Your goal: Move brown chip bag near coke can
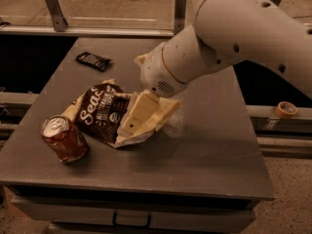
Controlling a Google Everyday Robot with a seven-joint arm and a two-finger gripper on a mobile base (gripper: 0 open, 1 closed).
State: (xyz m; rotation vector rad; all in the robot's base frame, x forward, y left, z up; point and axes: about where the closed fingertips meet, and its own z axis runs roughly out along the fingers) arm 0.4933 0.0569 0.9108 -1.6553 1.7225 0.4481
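Claw (139, 115): cream plastic, blocky, lying on the tan right half of the brown chip bag (100, 113); wide open, not clamped. Bag crinkly, dark brown, white lettering, left of the grey desk's (204, 155) middle. Coke can (63, 139) red, dented, silver top, upright near front-left corner, just beside bag. Small flat black wrapper (92, 60) toward back-left corner.

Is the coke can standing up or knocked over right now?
Upright: the coke can has its silver top facing up and its base on the table. The gripper is on the brown chip bag beside it.
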